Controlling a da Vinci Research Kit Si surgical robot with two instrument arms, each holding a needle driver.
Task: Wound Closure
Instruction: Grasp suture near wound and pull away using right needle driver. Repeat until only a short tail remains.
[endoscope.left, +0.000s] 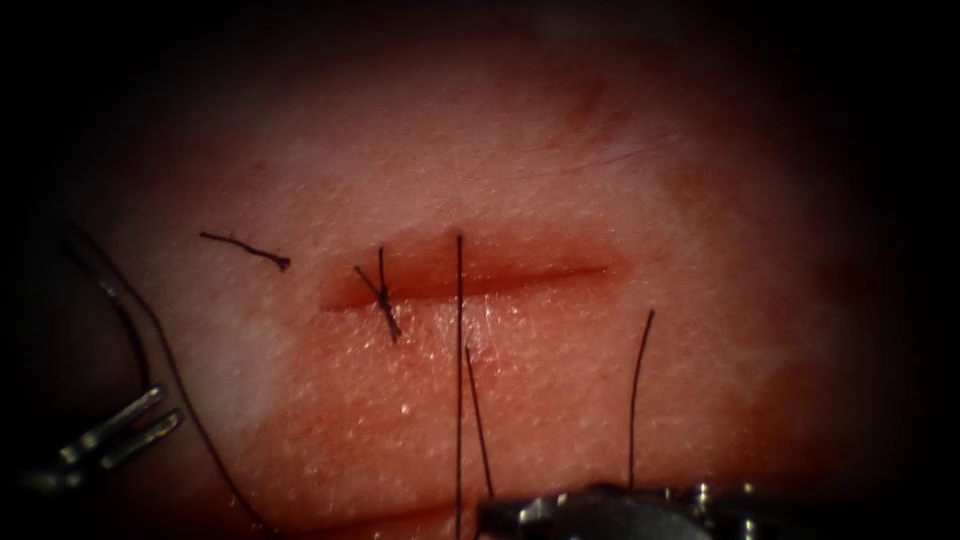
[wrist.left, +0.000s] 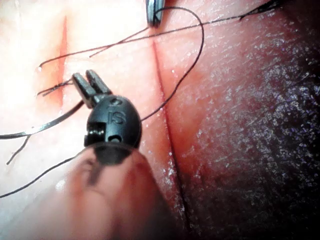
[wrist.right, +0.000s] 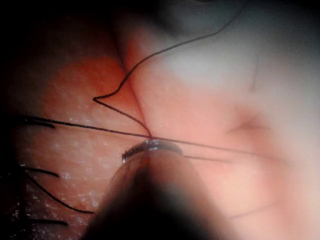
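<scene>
Item: thread (endoscope.left: 459, 400), dark, one strand standing across the cut (endoscope.left: 540, 275) near its middle and running toward the near edge of the endoscope view, with a shorter strand just beside it that meets the tip of the right tool (endoscope.left: 495, 512). That tool's jaws read as closed on the thread, which converges on its tip in the right wrist view (wrist.right: 150, 142). Needle (endoscope.left: 138, 345): curved, lying on the tissue (endoscope.left: 560, 180) well to the left of the cut, not in the tissue as far as can be seen. Left tool (endoscope.left: 168, 405): jaws apart, holding nothing, just beside the needle's near end; also the left wrist view (wrist.left: 85, 76). Handling note, as a judgement: the strand looks lightly taut, so any pull is best kept gentle and in line with it, so that it does not saw at the cut's edges, and the loose loop should be kept off the needle. Contents of the cut: one finished knot (endoscope.left: 385, 300) with short ends near its left end, the crossing strand, and red fluid (endoscope.left: 500, 262) along its length. Sundries: a cut end of thread (endoscope.left: 245, 247) lying loose to the left.
</scene>
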